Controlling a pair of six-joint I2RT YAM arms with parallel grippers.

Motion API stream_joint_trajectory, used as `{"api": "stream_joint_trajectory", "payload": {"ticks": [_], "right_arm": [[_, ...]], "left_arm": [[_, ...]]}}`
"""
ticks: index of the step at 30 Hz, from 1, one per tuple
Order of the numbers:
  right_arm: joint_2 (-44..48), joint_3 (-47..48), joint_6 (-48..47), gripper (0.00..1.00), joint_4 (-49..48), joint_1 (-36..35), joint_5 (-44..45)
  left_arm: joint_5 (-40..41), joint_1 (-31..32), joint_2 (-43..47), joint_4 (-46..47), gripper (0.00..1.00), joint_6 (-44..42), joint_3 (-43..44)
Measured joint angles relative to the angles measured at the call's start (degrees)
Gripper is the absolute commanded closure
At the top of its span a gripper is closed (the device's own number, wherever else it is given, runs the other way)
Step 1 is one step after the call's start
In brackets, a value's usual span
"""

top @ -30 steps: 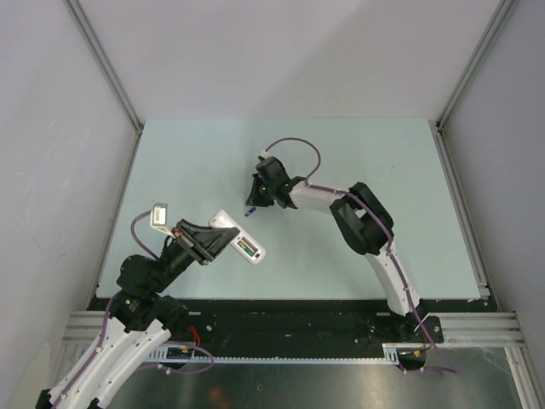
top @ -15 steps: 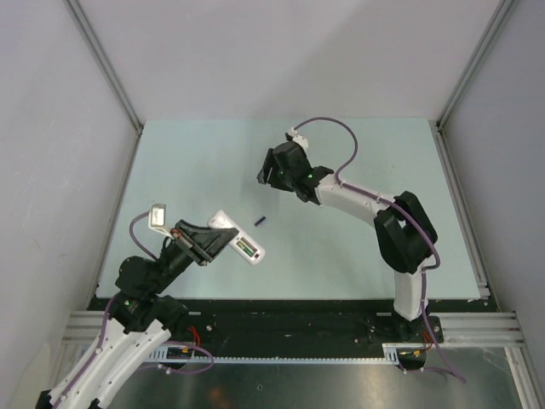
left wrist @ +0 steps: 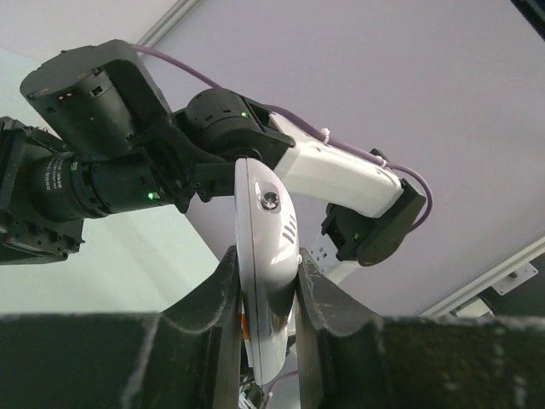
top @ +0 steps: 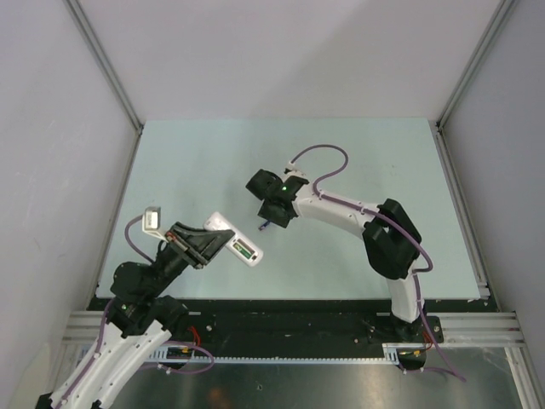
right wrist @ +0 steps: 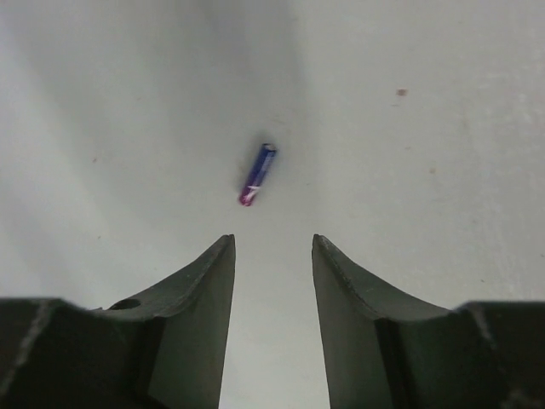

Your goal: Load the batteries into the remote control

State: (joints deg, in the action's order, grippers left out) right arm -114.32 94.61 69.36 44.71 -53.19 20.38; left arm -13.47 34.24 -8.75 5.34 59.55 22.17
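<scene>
Over the bench (top: 187, 162), my right end effector (right wrist: 272, 247) hides most of the purple battery (right wrist: 257, 174) from above. Its wrist view shows the battery lying flat just ahead of parted, empty jaws. The left end effector (left wrist: 266, 256) is clenched on the white remote (top: 238, 240) at near left, with a green battery (top: 244, 250) in its back. Half a second ago the right one hung farther back, leaving the purple battery uncovered.

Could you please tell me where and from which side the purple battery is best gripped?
Probably at mid-length, across its round sides, coming down from above. The battery lies flat and alone on the table, its long axis running roughly along the gap of the open right gripper.
</scene>
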Motion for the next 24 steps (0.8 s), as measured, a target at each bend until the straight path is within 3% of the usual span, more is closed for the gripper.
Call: {"api": "stream_joint_trajectory", "payload": {"ticks": [13,24], "right_arm": [[-8.44,2.86,6.60,0.49,6.84,1.44,-0.68],[-11.56,14.80,7.23,0.44,8.35,1.25,-0.31]], "left_arm": [[-0.24,0.04,3.63,0.02,1.00,1.73,-0.81],[-0.26,0.04,3.69,-0.02,1.00,1.99,-0.85]]}}
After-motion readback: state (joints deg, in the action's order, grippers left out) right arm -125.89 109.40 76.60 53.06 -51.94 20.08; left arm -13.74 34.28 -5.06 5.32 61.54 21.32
